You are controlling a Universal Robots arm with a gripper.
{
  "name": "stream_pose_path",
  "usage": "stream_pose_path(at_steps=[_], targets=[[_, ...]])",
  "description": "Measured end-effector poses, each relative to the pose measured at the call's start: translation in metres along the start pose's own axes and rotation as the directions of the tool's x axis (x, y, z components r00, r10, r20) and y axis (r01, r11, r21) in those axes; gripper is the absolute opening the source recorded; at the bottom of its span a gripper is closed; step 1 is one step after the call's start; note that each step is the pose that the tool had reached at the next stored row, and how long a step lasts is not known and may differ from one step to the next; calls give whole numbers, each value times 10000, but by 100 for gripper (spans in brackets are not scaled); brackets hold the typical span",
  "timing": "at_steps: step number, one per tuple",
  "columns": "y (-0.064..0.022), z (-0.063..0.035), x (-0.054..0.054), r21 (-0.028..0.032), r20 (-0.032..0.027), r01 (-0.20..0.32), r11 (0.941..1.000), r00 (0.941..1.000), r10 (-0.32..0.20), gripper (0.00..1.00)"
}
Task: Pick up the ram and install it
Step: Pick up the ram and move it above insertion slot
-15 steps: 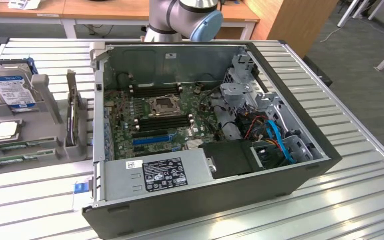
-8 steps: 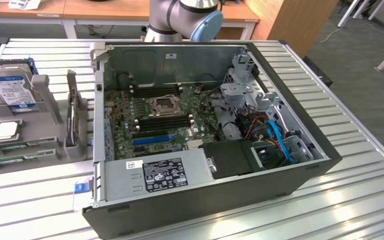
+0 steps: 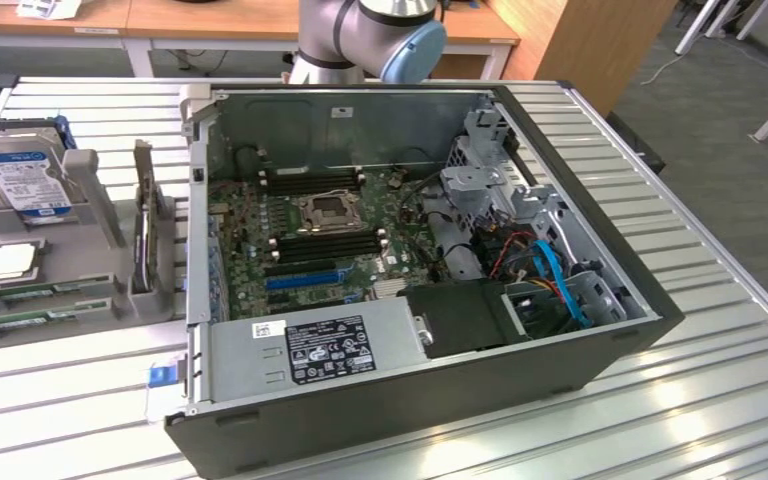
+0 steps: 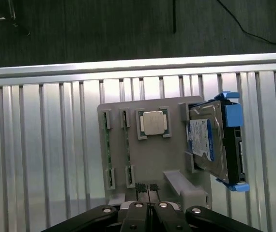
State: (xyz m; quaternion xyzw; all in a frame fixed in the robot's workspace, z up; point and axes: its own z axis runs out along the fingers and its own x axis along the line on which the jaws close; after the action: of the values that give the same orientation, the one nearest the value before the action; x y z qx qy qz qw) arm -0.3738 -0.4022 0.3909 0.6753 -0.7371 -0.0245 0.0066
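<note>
Presently we log the gripper [image 4: 146, 187] shut and empty over the grey holder [image 4: 167, 154]. The nearer ram [image 4: 127, 145] stands just beside it, on the side away from the hard drive [image 4: 208, 142], lengthwise along its slot.

two thin green ram sticks [image 4: 127, 147], on edge, parallel; in grey holder [image 4: 152, 159]

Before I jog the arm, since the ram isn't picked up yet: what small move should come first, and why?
Probably open the gripper: it is shut and empty above the grey holder, where the nearer ram stands untouched in its slot.
</note>
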Motion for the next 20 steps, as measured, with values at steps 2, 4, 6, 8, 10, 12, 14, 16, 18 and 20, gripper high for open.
stream_pose_path(at_steps=[2, 4, 6, 8, 10, 12, 14, 16, 18, 20], targets=[[0, 0, 4, 0, 0, 0, 10000, 10000, 0, 10], [0, 1, 4, -1, -1, 0, 10000, 10000, 0, 10], [-1, 7, 4, 0, 0, 0, 10000, 10000, 0, 10], [-1, 14, 4, 1, 1, 0, 10000, 10000, 0, 10], [-1, 20, 4, 0, 0, 1, 10000, 10000, -1, 10], [-2, 27, 4, 0, 0, 1, 10000, 10000, -1, 10], [-1, 27, 4, -1, -2, 0, 10000, 10000, 0, 10], [-2, 28, 4, 0, -1, 1, 10000, 10000, -1, 10], [-1, 29, 4, 0, 0, 0, 10000, 10000, 0, 10], [-2, 29, 4, 0, 0, 1, 10000, 10000, -1, 10]])
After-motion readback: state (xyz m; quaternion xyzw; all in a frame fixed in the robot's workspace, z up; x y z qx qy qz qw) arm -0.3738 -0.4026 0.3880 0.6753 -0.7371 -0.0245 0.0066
